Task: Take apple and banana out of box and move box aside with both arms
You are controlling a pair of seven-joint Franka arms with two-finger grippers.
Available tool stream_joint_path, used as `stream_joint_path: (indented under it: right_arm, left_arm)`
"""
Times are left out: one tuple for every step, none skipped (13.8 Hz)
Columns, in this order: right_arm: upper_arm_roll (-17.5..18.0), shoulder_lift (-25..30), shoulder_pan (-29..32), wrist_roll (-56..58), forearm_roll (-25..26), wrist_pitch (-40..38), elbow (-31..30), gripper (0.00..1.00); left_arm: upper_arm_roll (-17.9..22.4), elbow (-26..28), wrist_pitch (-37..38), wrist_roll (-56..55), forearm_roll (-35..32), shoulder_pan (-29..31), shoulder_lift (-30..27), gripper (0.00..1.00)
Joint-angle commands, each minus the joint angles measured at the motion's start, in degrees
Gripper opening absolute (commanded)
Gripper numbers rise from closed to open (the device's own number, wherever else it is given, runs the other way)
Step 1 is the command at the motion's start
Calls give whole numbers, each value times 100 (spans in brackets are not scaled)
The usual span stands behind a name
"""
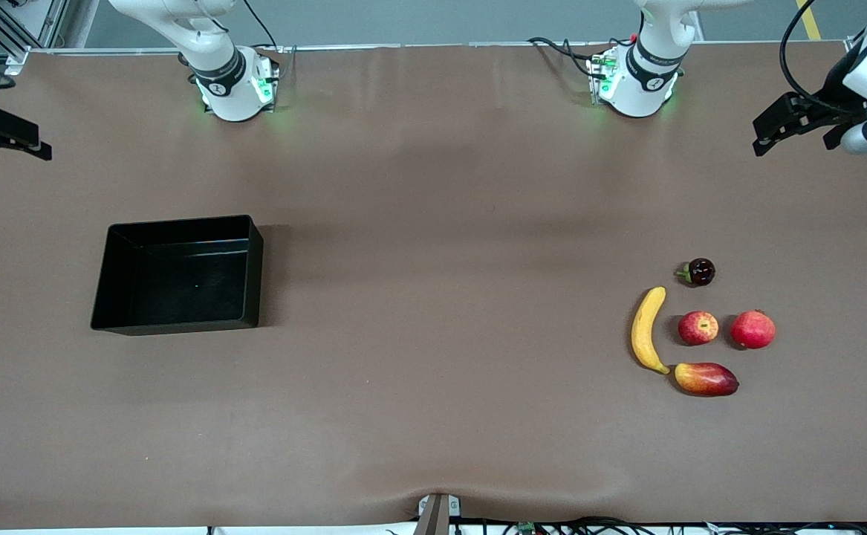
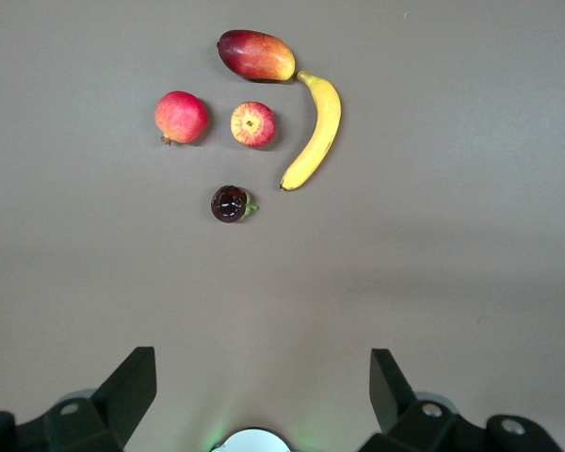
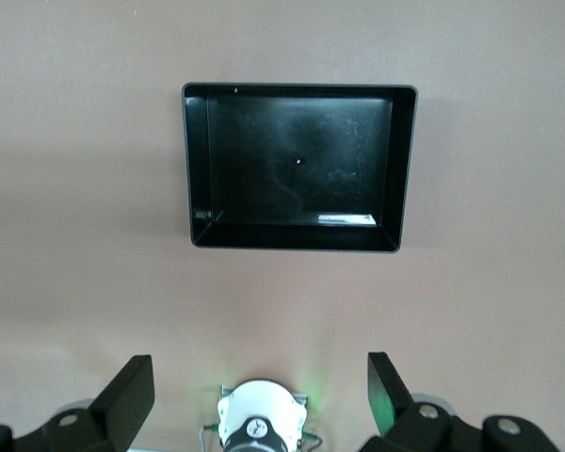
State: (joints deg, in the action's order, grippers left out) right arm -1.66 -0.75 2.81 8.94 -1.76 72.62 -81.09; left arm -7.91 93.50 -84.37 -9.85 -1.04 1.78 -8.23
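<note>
The black box (image 1: 177, 276) lies open-topped and empty toward the right arm's end of the table; the right wrist view looks down on the box (image 3: 299, 162). The yellow banana (image 1: 647, 329) and the small red apple (image 1: 698, 328) lie side by side toward the left arm's end, apart from each other; banana (image 2: 315, 130) and apple (image 2: 252, 124) also show in the left wrist view. My left gripper (image 1: 760, 136) hangs high over its end of the table, open and holding nothing (image 2: 262, 381). My right gripper (image 1: 10, 137) hangs over its own end, open and holding nothing (image 3: 261, 381).
A red-yellow mango (image 1: 706, 379) touches the banana's tip nearest the front camera. A plain red round fruit (image 1: 752, 329) sits beside the apple, and a small dark fruit (image 1: 699, 272) lies farther from the front camera. Brown tabletop stretches between box and fruits.
</note>
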Motion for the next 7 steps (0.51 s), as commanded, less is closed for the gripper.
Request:
stream_joint_path:
  right_arm:
    - [227, 945, 326, -41, 71, 823, -1383, 100]
    - [218, 928, 335, -50, 71, 798, -1305, 100]
    - [210, 901, 369, -50, 71, 798, -1296, 100]
    - [210, 892, 361, -59, 79, 772, -1278, 100]
    - [210, 866, 309, -59, 79, 763, -1235, 100]
    - [201, 840, 204, -59, 97, 762, -1147, 100]
    - [192, 787, 90, -76, 158, 754, -1085, 100]
  left_arm:
    - [0, -86, 70, 124, 68, 33, -4, 100]
    - [0, -86, 70, 132, 68, 33, -3, 100]
    - [8, -86, 70, 132, 77, 59, -3, 100]
    - [8, -147, 70, 132, 60, 77, 14, 100]
    - [8, -278, 70, 115, 60, 112, 84, 100]
    - [8, -410, 88, 89, 42, 112, 128, 100]
    - [8, -429, 88, 89, 42, 112, 128, 100]
